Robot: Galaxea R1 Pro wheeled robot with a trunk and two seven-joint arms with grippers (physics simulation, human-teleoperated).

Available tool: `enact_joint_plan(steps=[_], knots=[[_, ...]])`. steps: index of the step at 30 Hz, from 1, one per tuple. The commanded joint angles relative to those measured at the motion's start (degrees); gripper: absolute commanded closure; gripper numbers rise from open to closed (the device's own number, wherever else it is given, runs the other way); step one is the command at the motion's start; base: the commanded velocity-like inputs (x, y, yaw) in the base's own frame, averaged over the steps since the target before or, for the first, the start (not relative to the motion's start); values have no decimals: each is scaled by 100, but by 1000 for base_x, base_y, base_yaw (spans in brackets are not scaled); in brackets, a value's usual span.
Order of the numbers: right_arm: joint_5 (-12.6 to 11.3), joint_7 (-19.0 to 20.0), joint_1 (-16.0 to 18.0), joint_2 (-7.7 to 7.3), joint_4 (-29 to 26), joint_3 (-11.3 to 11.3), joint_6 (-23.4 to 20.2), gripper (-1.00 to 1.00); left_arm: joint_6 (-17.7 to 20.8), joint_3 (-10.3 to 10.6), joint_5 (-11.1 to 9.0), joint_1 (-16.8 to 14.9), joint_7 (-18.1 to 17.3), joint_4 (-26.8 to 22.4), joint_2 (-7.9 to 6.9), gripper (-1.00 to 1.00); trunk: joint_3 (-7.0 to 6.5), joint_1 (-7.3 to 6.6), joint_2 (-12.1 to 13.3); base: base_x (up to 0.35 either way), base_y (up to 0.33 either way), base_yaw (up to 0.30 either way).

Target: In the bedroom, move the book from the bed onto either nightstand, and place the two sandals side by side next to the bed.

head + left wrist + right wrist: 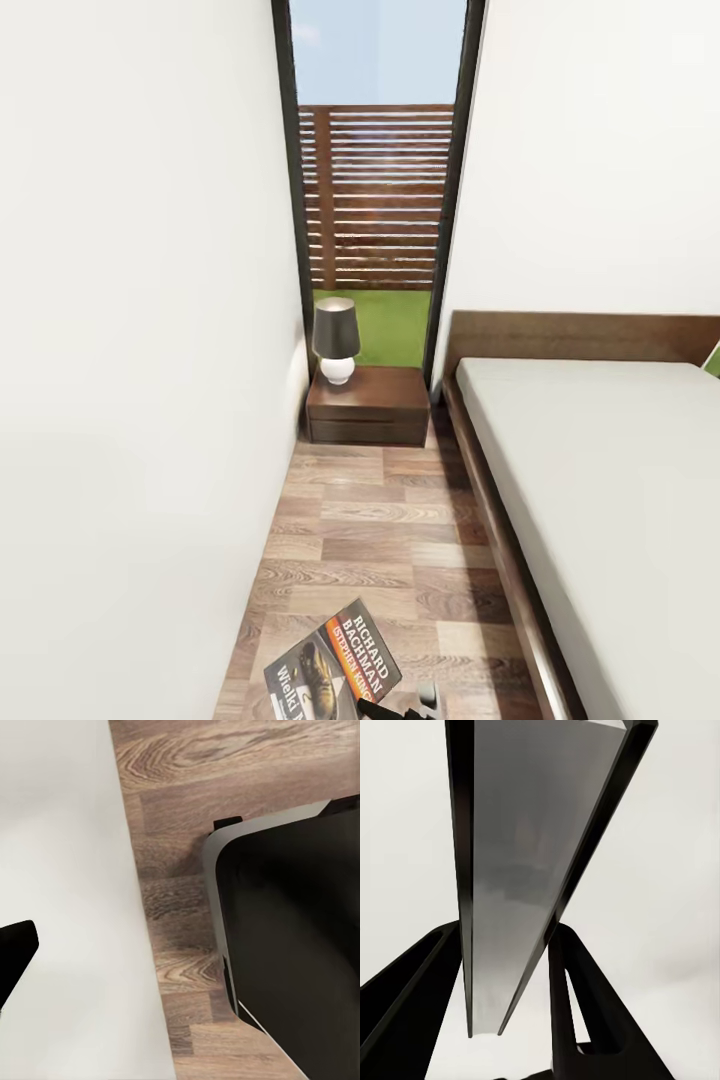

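The book hangs low in the head view, over the wood floor, its cover with "RICHARD BACHMAN" lettering tilted up. My right gripper is shut on its lower corner. In the right wrist view the book stands edge-on between the two black fingers, which press on both of its sides. The nightstand stands at the far end of the aisle, under the window. The bed runs along the right. One dark fingertip of my left gripper shows against the white wall. The sandals are out of view.
A lamp with a dark shade stands on the left part of the nightstand's top. A white wall closes the aisle on the left. The strip of plank floor between wall and bed is narrow. My dark base stands close to the wall.
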State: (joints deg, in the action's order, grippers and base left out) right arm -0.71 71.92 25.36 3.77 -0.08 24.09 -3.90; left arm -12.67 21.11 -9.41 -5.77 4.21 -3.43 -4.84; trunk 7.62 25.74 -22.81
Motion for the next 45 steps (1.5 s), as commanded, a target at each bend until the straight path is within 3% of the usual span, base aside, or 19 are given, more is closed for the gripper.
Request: enact_joint_plan(steps=[1,12,45], knots=[[-8,15,4,1,-1,9,-41,100,-16,51,-52,-3,16,1,0,-100,11,4,-11,110,-29,0],[-8,14,4,1,5,8,-41,100,-15,51,-52,-3,10,0,1,-100,11,4,-11,144,-9,0],[1,-141,4,53,7,8,91,100,-16,52,-52,-3,10,0,-8,-100,11,4,-11,291,0,0]])
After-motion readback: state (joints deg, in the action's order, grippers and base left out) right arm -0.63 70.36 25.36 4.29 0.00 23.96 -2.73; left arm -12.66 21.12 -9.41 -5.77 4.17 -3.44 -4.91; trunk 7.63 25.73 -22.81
